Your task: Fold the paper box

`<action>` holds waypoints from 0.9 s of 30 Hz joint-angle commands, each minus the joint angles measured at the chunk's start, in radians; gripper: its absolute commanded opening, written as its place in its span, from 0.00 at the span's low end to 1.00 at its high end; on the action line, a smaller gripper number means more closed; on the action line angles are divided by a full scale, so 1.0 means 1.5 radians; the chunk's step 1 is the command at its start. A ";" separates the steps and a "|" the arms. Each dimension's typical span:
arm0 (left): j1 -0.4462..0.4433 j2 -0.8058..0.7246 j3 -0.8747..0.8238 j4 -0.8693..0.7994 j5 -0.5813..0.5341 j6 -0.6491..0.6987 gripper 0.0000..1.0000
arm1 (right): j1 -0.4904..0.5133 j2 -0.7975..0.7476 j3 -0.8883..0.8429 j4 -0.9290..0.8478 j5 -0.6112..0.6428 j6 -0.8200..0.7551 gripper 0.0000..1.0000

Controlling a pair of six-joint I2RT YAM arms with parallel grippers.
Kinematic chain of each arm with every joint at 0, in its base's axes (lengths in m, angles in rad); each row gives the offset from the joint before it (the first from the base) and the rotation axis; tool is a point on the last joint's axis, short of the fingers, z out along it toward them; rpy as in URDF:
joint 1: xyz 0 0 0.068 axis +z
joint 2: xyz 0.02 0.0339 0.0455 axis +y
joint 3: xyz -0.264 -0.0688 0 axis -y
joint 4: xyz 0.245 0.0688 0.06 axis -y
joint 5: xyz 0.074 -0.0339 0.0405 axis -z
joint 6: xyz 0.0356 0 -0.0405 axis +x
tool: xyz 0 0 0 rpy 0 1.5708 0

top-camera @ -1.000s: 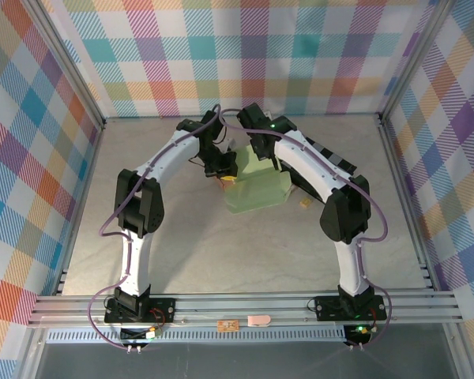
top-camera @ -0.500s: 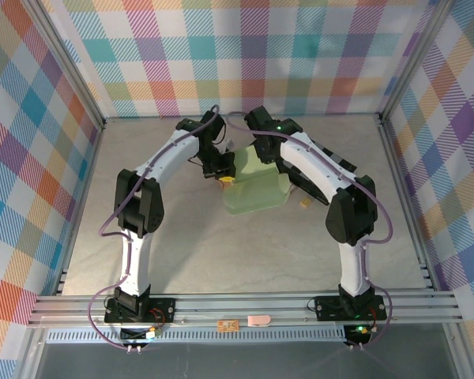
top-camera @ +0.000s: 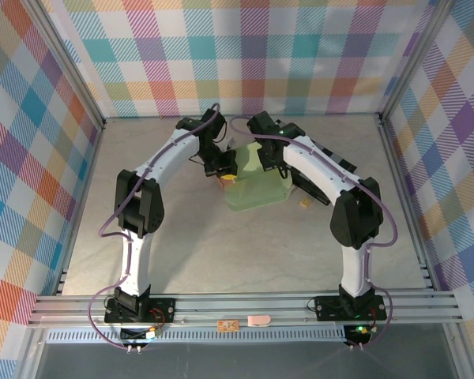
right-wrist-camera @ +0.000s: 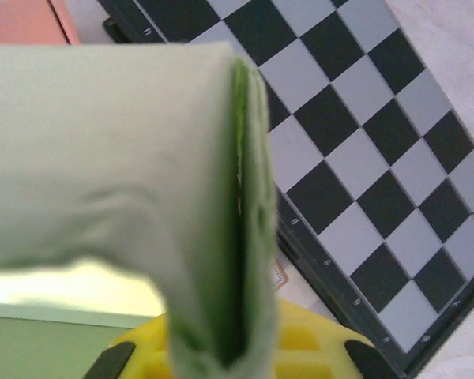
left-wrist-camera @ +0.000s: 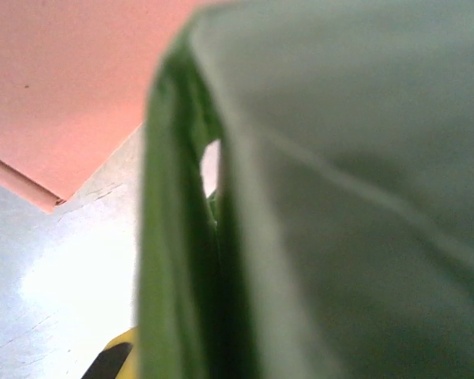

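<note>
The pale green paper box point(top-camera: 257, 188) lies part-folded at the middle of the table, between the two arms. My left gripper point(top-camera: 227, 172) is shut on the box's left wall. In the left wrist view that wall's doubled green paper point(left-wrist-camera: 340, 197) runs up close against the lens, with one yellow fingertip point(left-wrist-camera: 120, 355) at the bottom. My right gripper point(top-camera: 272, 161) is shut on the far right wall. In the right wrist view a folded-over flap point(right-wrist-camera: 142, 158) stands between the yellow fingers point(right-wrist-camera: 308, 339) of this gripper point(right-wrist-camera: 229, 359).
A black-and-white checkerboard point(right-wrist-camera: 355, 158) lies on the table right of the box, partly under the right arm point(top-camera: 320, 164). A salmon-pink flat item point(left-wrist-camera: 63, 79) lies beyond the box. A small tan piece point(top-camera: 304, 204) sits near the box's right corner.
The right gripper shifted slightly down and toward the front, opened briefly and shut on the flap again. The left gripper kept its grip and barely moved.
</note>
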 commanded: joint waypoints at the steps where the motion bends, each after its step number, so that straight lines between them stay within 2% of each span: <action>1: 0.003 0.007 0.022 -0.024 0.012 0.000 0.00 | 0.010 0.025 0.033 -0.033 0.104 -0.001 0.00; 3: 0.003 0.008 0.022 -0.023 0.013 -0.001 0.00 | 0.018 0.035 0.042 -0.041 0.148 -0.005 0.00; 8: 0.001 0.010 0.021 -0.021 0.012 -0.005 0.00 | 0.028 0.042 0.044 -0.043 0.164 -0.008 0.02; 12: 0.002 0.010 0.022 -0.023 0.012 -0.006 0.00 | 0.028 0.029 0.049 -0.037 0.144 -0.011 0.23; 15: 0.002 0.011 0.022 -0.024 0.011 -0.005 0.00 | 0.026 0.024 0.065 -0.039 0.124 -0.010 0.26; 19: 0.002 0.010 0.025 -0.025 0.011 -0.005 0.00 | 0.024 0.041 0.084 -0.054 0.119 -0.010 0.13; 21: 0.001 0.011 0.029 -0.028 0.010 -0.005 0.00 | 0.024 0.045 0.083 -0.057 0.122 -0.006 0.00; 27: 0.001 0.011 0.031 -0.033 0.004 -0.006 0.00 | 0.025 0.035 0.068 -0.046 0.145 -0.008 0.00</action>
